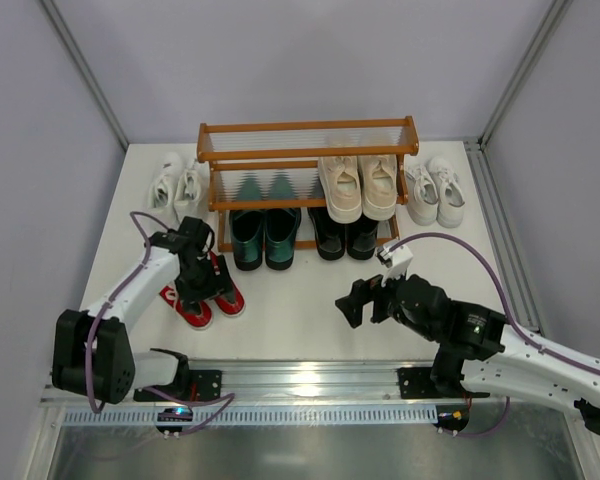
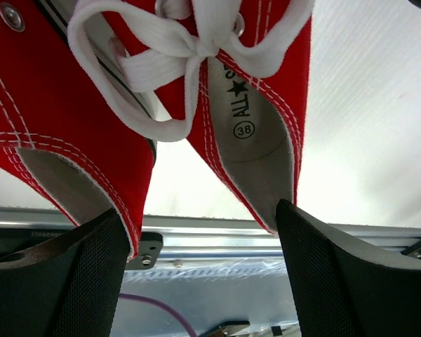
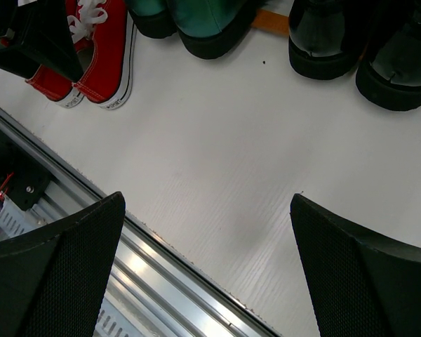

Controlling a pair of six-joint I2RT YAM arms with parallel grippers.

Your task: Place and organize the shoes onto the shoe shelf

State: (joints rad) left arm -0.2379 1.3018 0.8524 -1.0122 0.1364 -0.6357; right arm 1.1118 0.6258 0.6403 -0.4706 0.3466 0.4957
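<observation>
Two red sneakers (image 1: 208, 297) with white laces lie side by side on the table, left of the shoe shelf (image 1: 307, 128). My left gripper (image 1: 197, 285) hangs over them, open. In the left wrist view its left finger is over the left shoe's heel opening, its right finger at the right shoe's heel edge. My right gripper (image 1: 353, 300) is open over bare table (image 3: 217, 140), with nothing between its fingers (image 3: 365, 274). Beige sneakers (image 1: 360, 185) sit on the middle tier. Green loafers (image 1: 265, 237) and black loafers (image 1: 345, 235) are at the bottom.
One white sneaker pair (image 1: 177, 185) lies left of the shelf, another (image 1: 435, 190) to its right. The metal rail (image 1: 300, 380) with the arm bases runs along the near edge. The right wrist view shows the red sneakers (image 3: 105, 49) and loafer heels (image 3: 203, 28).
</observation>
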